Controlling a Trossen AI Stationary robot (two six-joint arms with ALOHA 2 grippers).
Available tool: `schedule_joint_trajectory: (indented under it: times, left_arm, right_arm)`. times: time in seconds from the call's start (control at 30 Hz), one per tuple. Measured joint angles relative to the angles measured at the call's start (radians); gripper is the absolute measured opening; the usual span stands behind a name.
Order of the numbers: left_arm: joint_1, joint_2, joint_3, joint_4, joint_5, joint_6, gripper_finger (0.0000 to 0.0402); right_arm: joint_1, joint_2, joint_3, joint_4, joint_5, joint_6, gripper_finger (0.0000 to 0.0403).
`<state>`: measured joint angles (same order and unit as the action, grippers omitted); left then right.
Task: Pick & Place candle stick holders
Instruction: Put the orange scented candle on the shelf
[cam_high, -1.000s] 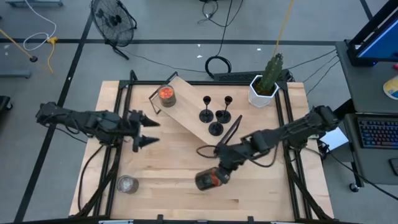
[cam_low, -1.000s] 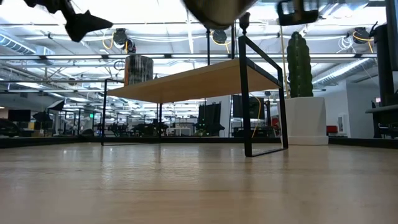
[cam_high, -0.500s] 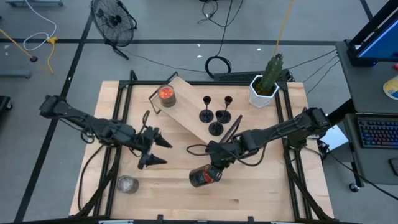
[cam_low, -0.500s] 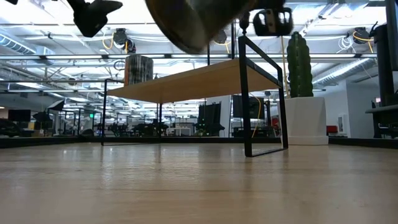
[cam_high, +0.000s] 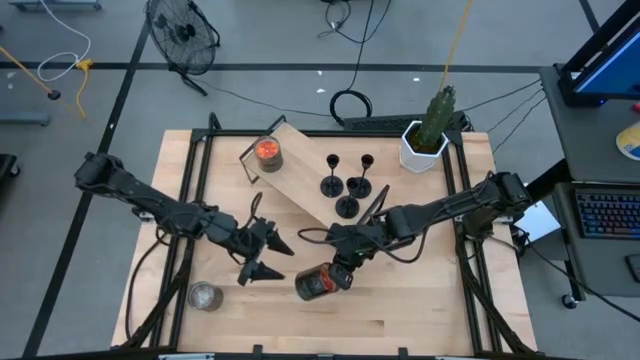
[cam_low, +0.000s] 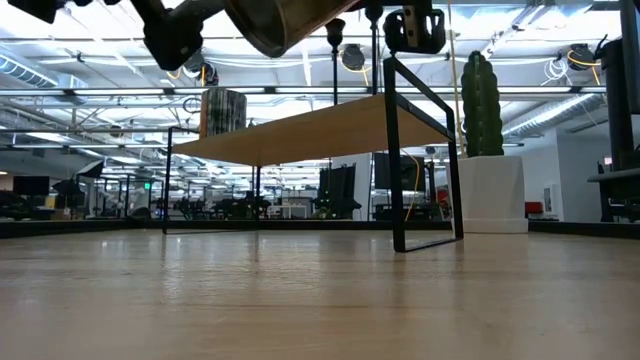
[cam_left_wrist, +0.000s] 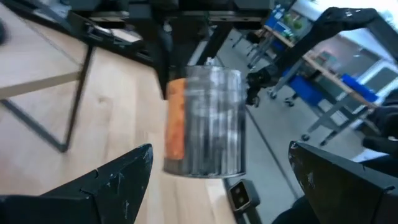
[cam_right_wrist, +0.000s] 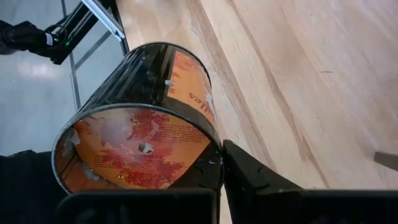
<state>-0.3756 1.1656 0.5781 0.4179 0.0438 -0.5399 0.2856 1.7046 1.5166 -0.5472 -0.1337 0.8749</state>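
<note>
Three small black candle stick holders (cam_high: 347, 185), round-based and thin-stemmed, stand clustered far-centre. The left gripper (cam_high: 262, 257) gapes wide; the right gripper (cam_high: 338, 268) pinches a dark can with an orange label (cam_high: 317, 283).

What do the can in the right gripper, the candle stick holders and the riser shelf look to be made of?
Can: apparently dark metal with an orange label; wall shows glare in the left wrist view. Held tilted by the right gripper.
Candle stick holders: matte black, probably metal; too small to be sure.
Riser shelf: light wood top with visible grain, on thin black legs, likely metal.
</note>
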Motion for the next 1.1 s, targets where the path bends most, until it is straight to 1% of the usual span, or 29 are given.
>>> schedule_joint_trajectory:
  times: [0.2, 0.33, 0.4, 0.5, 0.67, 0.8, 0.9, 1.1]
  left_arm:
    - [0.000, 0.090, 0.000, 0.119, 0.019, -0.065, 0.0379]
    - [0.002, 0.151, 0.040, 0.124, 0.035, -0.105, 0.0381]
    - [0.002, 0.189, 0.079, 0.123, 0.040, -0.110, 0.0389]
    - [0.007, 0.244, 0.146, 0.068, 0.061, -0.099, 0.0398]
    - [0.021, 0.320, 0.260, -0.052, 0.120, -0.095, 0.0394]
    - [0.034, 0.373, 0.333, -0.108, 0.159, -0.094, 0.0393]
    - [0.043, 0.413, 0.380, -0.131, 0.182, -0.094, 0.0393]
    - [0.044, 0.465, 0.431, -0.136, 0.212, -0.098, 0.0393]
  right_arm:
    - [-0.004, 0.000, 0.000, -0.004, 0.000, -0.024, 0.0000]
    - [-0.004, 0.000, 0.000, -0.003, -0.001, -0.042, 0.0000]
    - [-0.004, 0.000, 0.000, -0.003, -0.002, -0.052, 0.0000]
    - [-0.005, 0.000, 0.000, -0.003, -0.003, -0.067, 0.0000]
    - [-0.004, 0.000, 0.000, -0.002, -0.026, -0.082, 0.0000]
    - [-0.004, 0.000, 0.000, -0.003, -0.029, -0.095, 0.0000]
    - [-0.003, 0.000, 0.000, -0.003, -0.035, -0.106, 0.0000]
    - [-0.003, 0.000, 0.000, 0.000, -0.035, -0.113, 0.0000]
